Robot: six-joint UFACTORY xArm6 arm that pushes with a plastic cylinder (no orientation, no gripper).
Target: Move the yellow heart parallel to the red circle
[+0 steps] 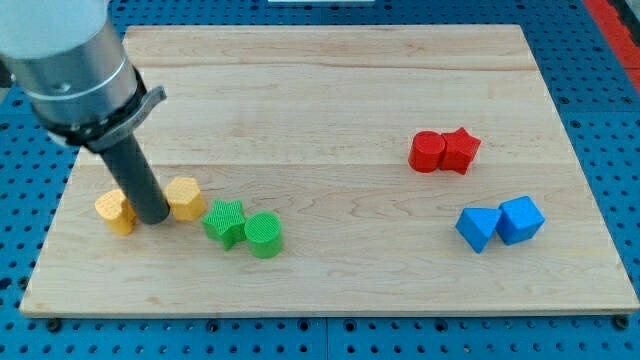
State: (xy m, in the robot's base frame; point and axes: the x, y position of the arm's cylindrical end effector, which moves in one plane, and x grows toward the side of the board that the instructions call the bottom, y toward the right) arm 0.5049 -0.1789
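- Camera view: my tip (156,218) stands on the wooden surface (330,80) near the view's left edge, wedged between two yellow blocks.
- The yellow heart (116,211) lies just to the view's left of my tip, seemingly touching the rod; its notch is hard to make out from here, so I judge it the heart by its lobed outline.
- The other yellow block (186,197), six-sided by the look of it, sits just to the view's right of my tip.
- A green star (225,222) and a green cylinder (264,235) sit touching each other, a little farther toward the view's right and bottom.
- The red circle (428,152) rests well apart, on the view's right half, touching a red star (461,151).
- Two blue blocks (499,223) lie below the red pair.
- I carry no claw, only a rod, so there is nothing to report as apart or together.
- Step in hand, as I judge it: lining up on the heart; it is not yet level with the red circle.
- Next move calls for getting to the heart's far side from where it must go, then pushing it toward the view's top without dragging the other yellow block along.
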